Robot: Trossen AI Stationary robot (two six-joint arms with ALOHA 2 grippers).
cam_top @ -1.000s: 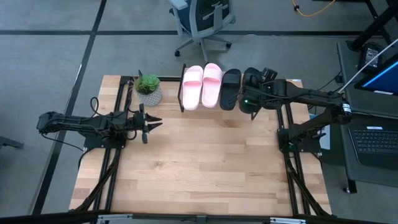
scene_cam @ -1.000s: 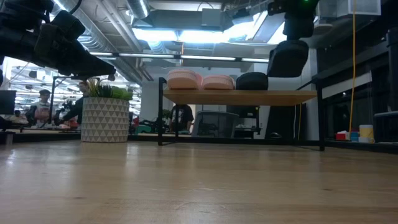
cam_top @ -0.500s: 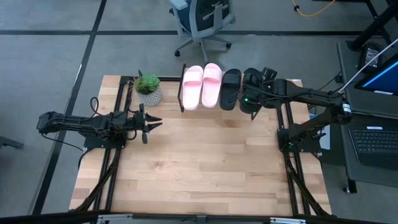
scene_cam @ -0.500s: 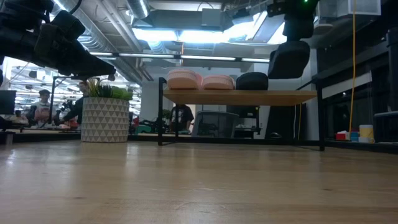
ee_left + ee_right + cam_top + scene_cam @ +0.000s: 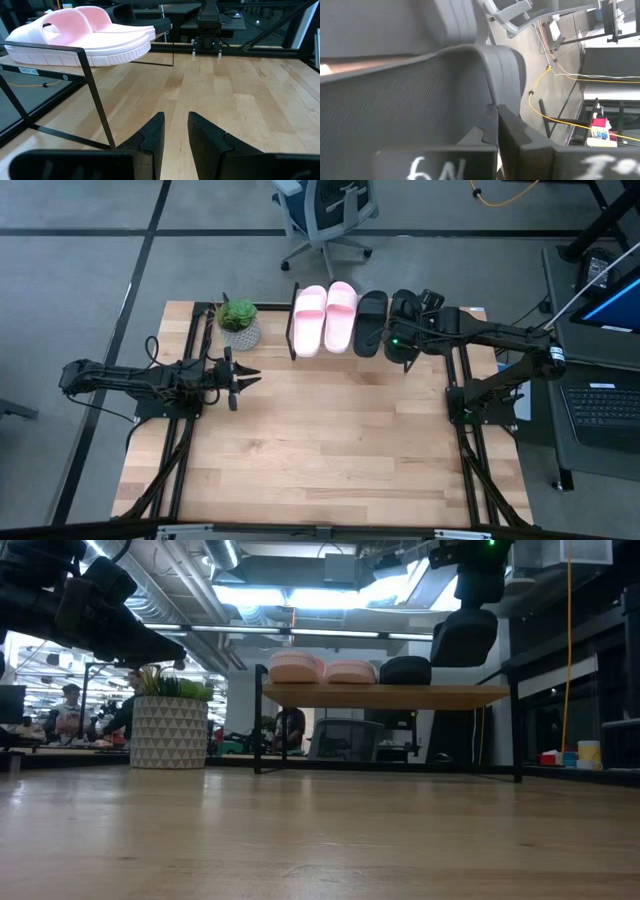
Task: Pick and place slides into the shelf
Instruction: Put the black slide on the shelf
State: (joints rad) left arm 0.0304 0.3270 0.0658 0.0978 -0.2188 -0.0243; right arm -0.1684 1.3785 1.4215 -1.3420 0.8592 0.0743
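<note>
From above, three slides (image 5: 340, 318) lie side by side on the shelf (image 5: 293, 330) at the bench's far edge, and the right tool (image 5: 405, 330), clamped on the fourth black slide (image 5: 463, 636), hangs over the shelf's free end, while the left tool (image 5: 174, 131), fingers slightly apart, waits near the bench's left edge.

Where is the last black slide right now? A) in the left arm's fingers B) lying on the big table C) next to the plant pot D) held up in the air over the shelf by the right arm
D: in the low view the black slide hangs from the right gripper above the shelf, not yet resting on it.
</note>
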